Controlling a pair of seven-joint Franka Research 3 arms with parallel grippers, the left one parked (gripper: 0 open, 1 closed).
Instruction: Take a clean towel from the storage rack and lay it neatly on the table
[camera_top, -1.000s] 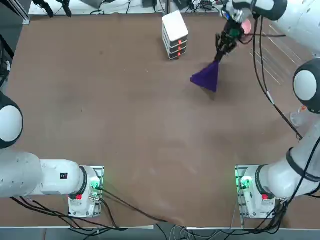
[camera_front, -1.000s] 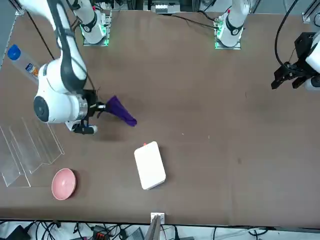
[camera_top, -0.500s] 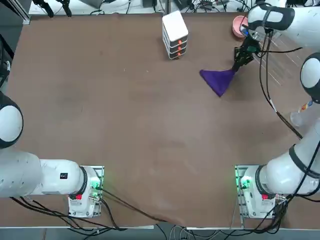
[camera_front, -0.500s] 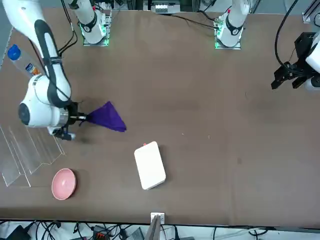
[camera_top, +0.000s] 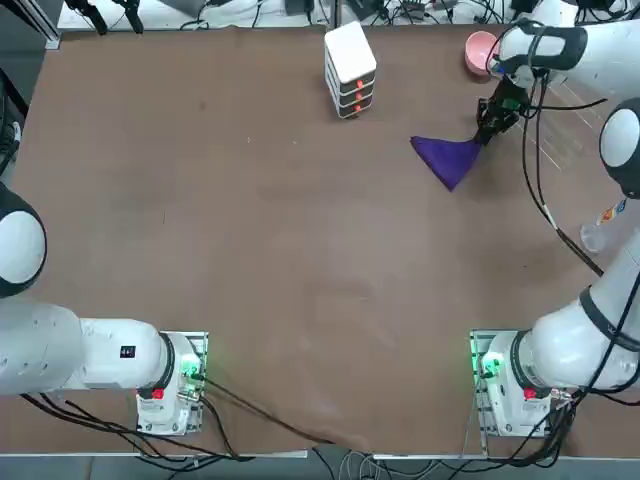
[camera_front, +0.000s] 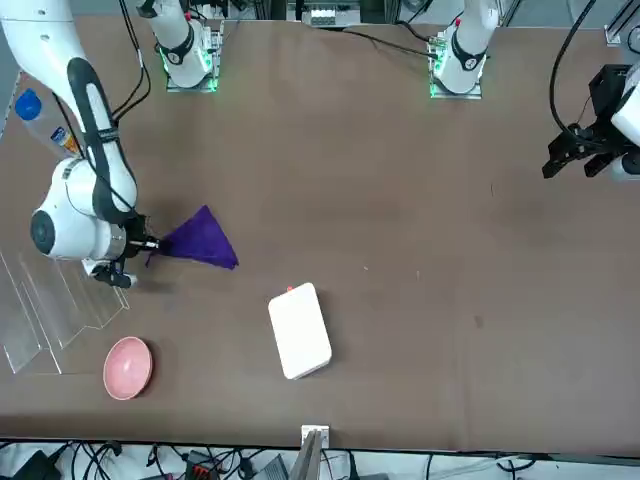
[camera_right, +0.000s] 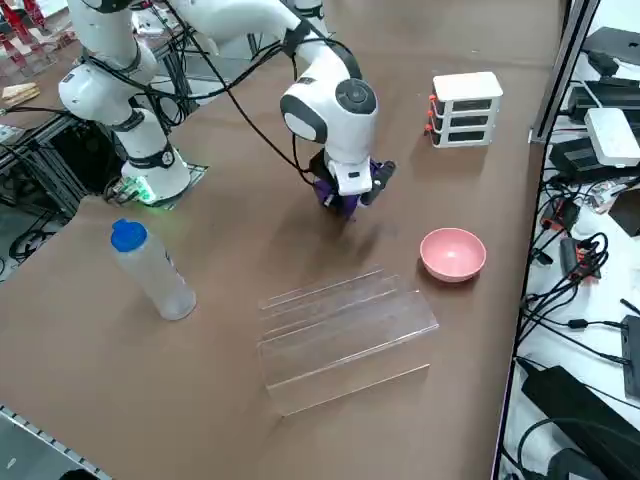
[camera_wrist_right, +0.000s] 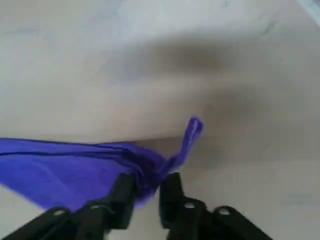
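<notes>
1. Right gripper (camera_wrist_right: 152, 184): I see its jaws parted, with bunched purple cloth between them. The gap shows bare tabletop below the cloth, so I read the jaws as open, not clamped.
2. Towel (camera_top: 447, 160): gathered at the right gripper, it fans out toward the robot's left in a folded, roughly triangular shape. In the wrist view, a narrow end sticks up past the fingertips. I cannot tell how much of it touches the table (camera_top: 250, 250).
3. Storage rack (camera_right: 345, 340): clear and upright-walled, it stands on the tabletop to the robot's right of the towel, apart from it.
4. Pink bowl (camera_right: 453, 254): I have it near the rack, on the side away from the arm bases.
5. White drawer box (camera_top: 350, 55): upright, beyond the towel and to its left.
6. Blue-capped bottle (camera_right: 160, 277): standing near the rack, on the side toward the bases.
</notes>
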